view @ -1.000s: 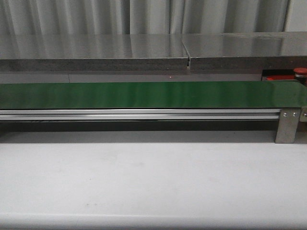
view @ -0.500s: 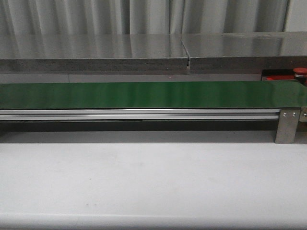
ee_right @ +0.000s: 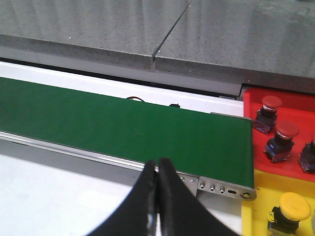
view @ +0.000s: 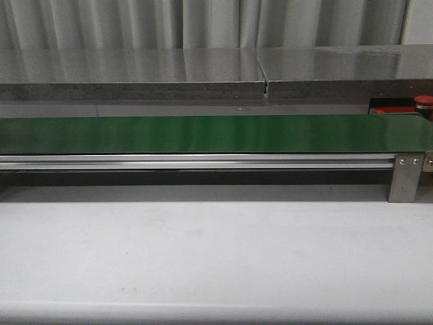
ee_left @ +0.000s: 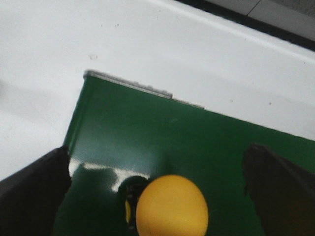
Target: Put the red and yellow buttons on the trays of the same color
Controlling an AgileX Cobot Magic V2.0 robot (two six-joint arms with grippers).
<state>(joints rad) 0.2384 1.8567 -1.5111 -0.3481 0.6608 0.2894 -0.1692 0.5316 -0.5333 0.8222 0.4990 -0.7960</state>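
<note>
A: What do you have closest to you in the front view?

B: You see the bare white table (view: 216, 257) nearest, then the green belt (view: 203, 134) running across on its metal rail (view: 196, 161), with a bracket (view: 406, 177) at the right end. Beyond it lies the grey slab (view: 203, 71), and curtains (view: 203, 24) hang at the back. At the far right edge you catch a red button (view: 423, 101) and a sliver of the red tray (view: 392, 109). Neither arm shows in that view.

A: And your left gripper?

B: Your left gripper (ee_left: 157, 189) is spread wide, one dark finger (ee_left: 32, 194) at each side of its wrist view, holding nothing. Between them a yellow button (ee_left: 171, 205) sits on the belt (ee_left: 162, 147), near the belt's end, touching neither finger. White table (ee_left: 147, 44) lies past that end.

A: The right one?

B: Your right gripper (ee_right: 157, 169) has its fingers (ee_right: 142, 196) pressed together, empty, over the near edge of the belt (ee_right: 123, 123). Past the belt's end roller (ee_right: 226, 189) you see a yellow tray (ee_right: 261, 196) with one yellow button (ee_right: 290, 209) on it. Next to it is the red tray (ee_right: 256, 98), carrying two red buttons (ee_right: 270, 110) in full view and a third cut off by the edge. The grey slab (ee_right: 197, 34) is farthest.
</note>
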